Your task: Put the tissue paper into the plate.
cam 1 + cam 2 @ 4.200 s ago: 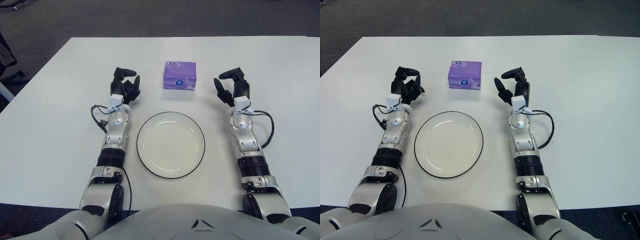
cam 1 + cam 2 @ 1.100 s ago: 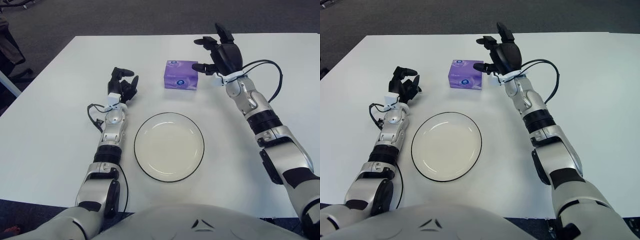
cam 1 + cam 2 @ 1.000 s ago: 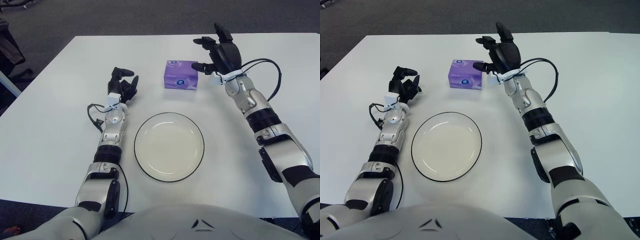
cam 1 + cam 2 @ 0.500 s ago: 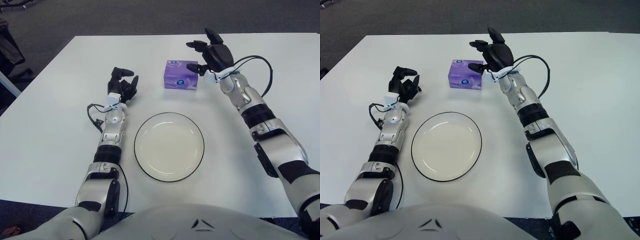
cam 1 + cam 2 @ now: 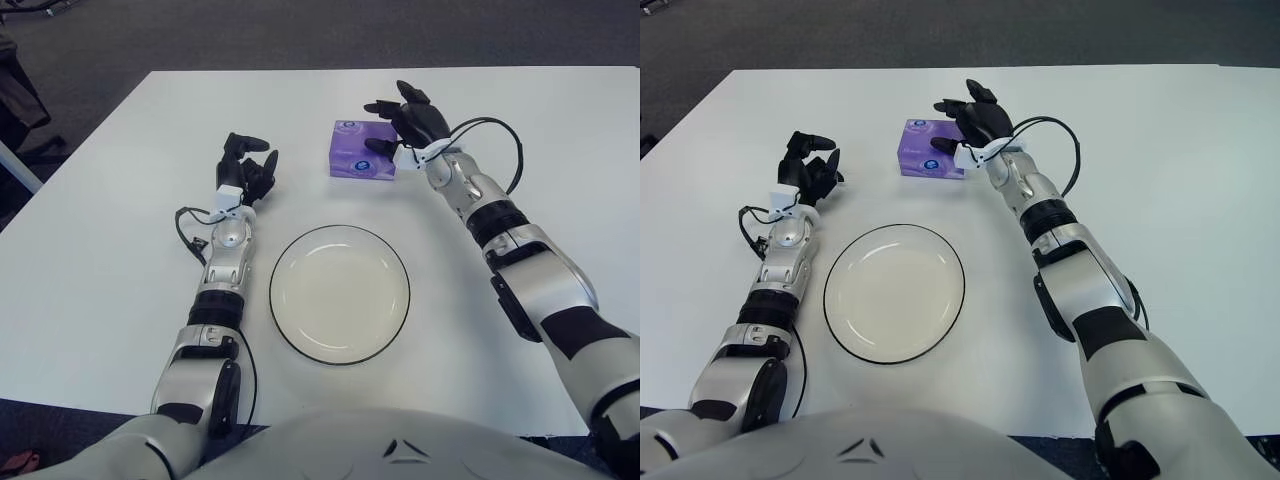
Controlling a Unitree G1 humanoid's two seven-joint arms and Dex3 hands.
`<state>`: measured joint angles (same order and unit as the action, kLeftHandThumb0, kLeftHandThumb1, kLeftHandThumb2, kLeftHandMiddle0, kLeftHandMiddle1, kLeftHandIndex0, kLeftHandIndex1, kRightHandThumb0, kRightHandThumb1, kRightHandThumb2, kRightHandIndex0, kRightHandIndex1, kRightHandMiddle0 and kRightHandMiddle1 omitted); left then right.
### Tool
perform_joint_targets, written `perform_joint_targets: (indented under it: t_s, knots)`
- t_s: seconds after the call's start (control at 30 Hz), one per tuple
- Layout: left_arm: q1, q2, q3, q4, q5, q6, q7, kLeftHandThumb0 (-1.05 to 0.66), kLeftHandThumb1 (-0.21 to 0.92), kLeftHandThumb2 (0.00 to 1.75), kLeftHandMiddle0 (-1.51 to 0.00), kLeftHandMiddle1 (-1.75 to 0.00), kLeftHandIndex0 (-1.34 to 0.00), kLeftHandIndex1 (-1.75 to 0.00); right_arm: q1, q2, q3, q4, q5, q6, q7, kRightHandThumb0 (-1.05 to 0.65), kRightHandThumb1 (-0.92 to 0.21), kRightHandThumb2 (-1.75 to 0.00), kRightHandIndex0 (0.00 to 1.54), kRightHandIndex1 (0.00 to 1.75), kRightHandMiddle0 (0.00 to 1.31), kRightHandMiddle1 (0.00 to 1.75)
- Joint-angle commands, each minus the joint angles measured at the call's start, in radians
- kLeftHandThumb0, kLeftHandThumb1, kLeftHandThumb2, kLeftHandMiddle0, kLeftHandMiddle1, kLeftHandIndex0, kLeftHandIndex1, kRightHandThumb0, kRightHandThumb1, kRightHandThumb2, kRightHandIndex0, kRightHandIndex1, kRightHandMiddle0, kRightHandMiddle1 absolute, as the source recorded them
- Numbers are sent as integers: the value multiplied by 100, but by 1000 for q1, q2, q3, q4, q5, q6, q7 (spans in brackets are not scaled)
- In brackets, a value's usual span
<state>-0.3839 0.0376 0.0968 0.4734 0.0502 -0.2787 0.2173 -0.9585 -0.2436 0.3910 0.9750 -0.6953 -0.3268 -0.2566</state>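
White bench (image 5: 90, 260) carries everything. Near its middle sits a round white plate (image 5: 340, 292) with a thin dark rim, bare inside. The right hand (image 5: 408, 122) is reached out to the far side of the bench, its fingers (image 5: 378, 105) spread over the right end of the tissue paper (image 5: 358, 163); whether they touch it I cannot tell. That purple pack lies beyond the plate, well apart from it. The left hand (image 5: 246, 172) shows left of the plate, fingers loosely curled, holding nothing.
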Motion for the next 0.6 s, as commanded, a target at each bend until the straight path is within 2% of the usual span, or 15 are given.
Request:
perform_joint_targets:
  t_s: [0.0, 0.27, 0.57]
  knots:
    - [133, -27, -6, 54, 10, 10, 14, -36, 86, 45, -80, -175, -40, -157, -28, 18, 19, 26, 4, -10, 10, -64, -92, -85, 59, 0, 53, 6]
    - [139, -31, -12, 39, 13, 15, 20, -36, 85, 47, -81, -175, -40, -158, -6, 14, 54, 51, -4, -27, 20, -66, -92, -90, 58, 0, 52, 5]
    - [143, -31, -16, 30, 14, 21, 26, -37, 84, 49, -82, -175, -40, -158, 59, -29, 79, 55, -9, -82, 1, -68, -92, -94, 57, 0, 52, 4]
